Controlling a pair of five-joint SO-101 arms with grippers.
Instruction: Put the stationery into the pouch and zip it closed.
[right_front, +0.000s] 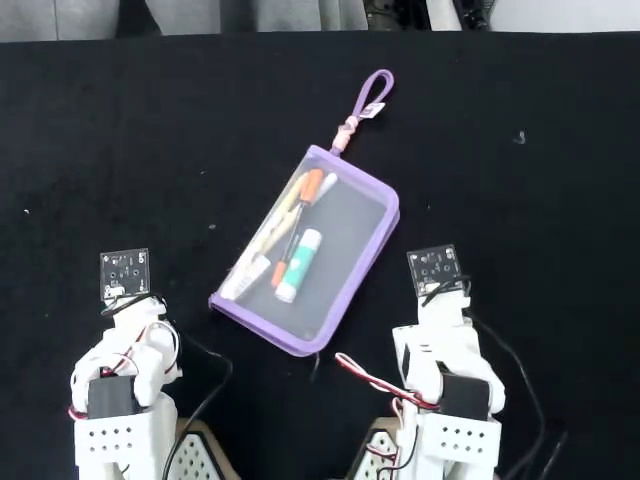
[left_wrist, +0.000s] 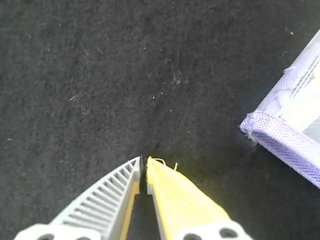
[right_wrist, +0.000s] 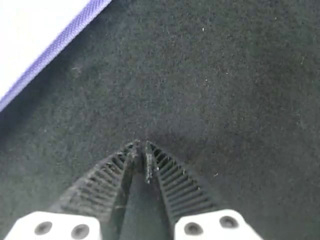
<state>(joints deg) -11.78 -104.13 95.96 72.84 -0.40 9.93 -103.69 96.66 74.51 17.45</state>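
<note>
High view: pouch (right_front: 350, 240) lies between the closed jaws, touching neither.

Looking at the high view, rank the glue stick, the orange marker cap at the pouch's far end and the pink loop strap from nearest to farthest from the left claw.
1. Glue stick, in the near half of the pouch, closest to the left claw.
2. Orange marker cap, toward the pouch's far end.
3. Pink loop strap, beyond the pouch, farthest.
</note>
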